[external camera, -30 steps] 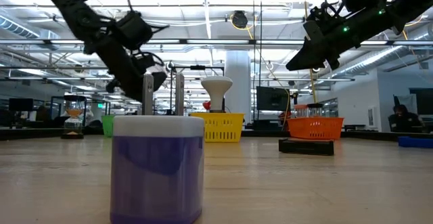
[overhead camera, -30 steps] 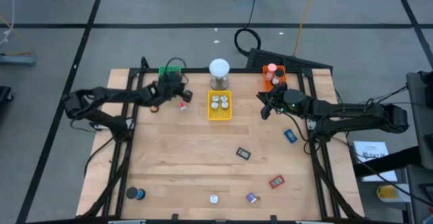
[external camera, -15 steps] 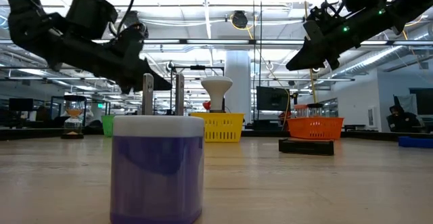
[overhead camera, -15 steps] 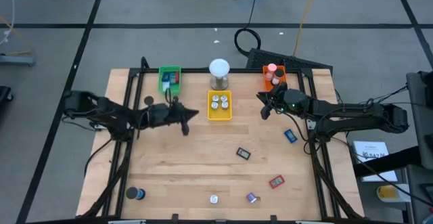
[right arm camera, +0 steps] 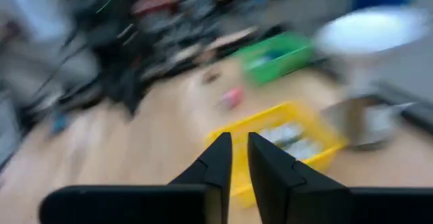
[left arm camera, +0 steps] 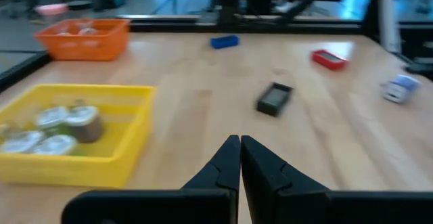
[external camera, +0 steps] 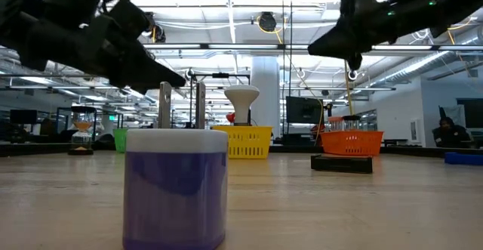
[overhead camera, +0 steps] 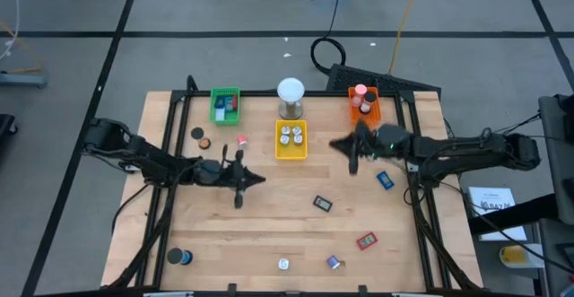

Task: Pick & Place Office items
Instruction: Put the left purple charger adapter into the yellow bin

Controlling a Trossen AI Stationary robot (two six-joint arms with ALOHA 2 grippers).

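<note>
Office items lie scattered on the wooden table: a dark rectangular piece (overhead camera: pixel 322 204), a blue piece (overhead camera: pixel 384 179), a red piece (overhead camera: pixel 366 241), a silvery round bit (overhead camera: pixel 283 264), a purple piece (overhead camera: pixel 333 262), a black roll (overhead camera: pixel 179 257), a pink bit (overhead camera: pixel 241 141) and two dark round bits (overhead camera: pixel 200 137). My left gripper (overhead camera: pixel 258 179) is shut and holds nothing; it hovers left of the table's middle, pointing toward the dark piece (left arm camera: pixel 273 98). My right gripper (overhead camera: pixel 337 144) hangs right of the yellow tray with a narrow gap between its fingers (right arm camera: pixel 220 153) and nothing in it.
A green tray (overhead camera: pixel 225 105), a yellow tray (overhead camera: pixel 290 141) holding silvery round bits and an orange tray (overhead camera: pixel 363 105) stand along the far edge. A white-domed cylinder (overhead camera: pixel 290 97) stands behind the yellow tray. A black frame (overhead camera: pixel 170 189) borders the table. The black roll stands at the near left.
My left gripper has swung from above the green tray toward the table's near edge and its middle, tipping from slanting down to nearly level, and it has stayed shut. My right gripper has turned a little toward the table's left, still above the table.
</note>
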